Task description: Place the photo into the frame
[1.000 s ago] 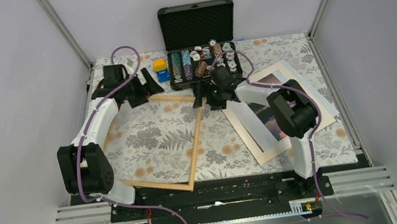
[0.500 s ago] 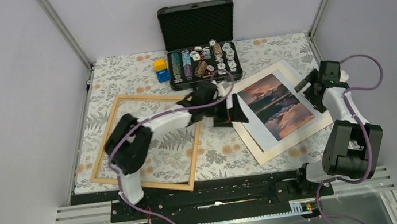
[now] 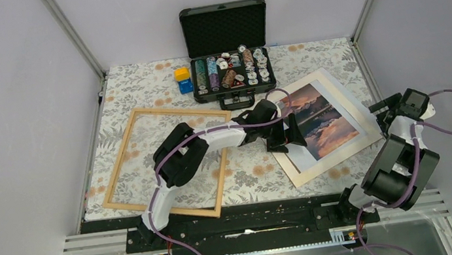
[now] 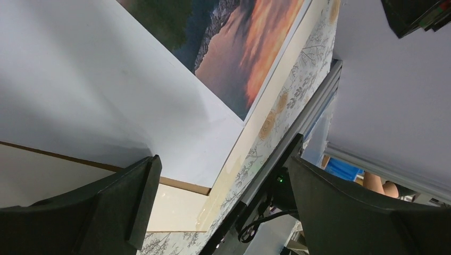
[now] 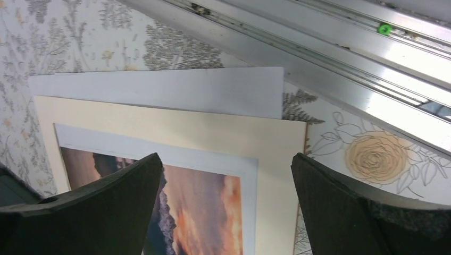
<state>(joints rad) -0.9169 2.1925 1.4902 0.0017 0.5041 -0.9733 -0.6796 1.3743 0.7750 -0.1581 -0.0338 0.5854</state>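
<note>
White-bordered sunset photo [image 3: 318, 122] lies flat outside frame [image 3: 119, 160].

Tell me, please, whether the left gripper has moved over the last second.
Yes. The left gripper has swung right, from the frame's far edge, left of the case, to the photo's left border.

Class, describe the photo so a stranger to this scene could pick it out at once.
From the open black case at the far edge of the table, look nearer and right to a stack of flat sheets. The photo lies under the top one, seen through its window: the only printed one, an orange sunset scene with a white border, unlike the plain cream sheet above.
</note>
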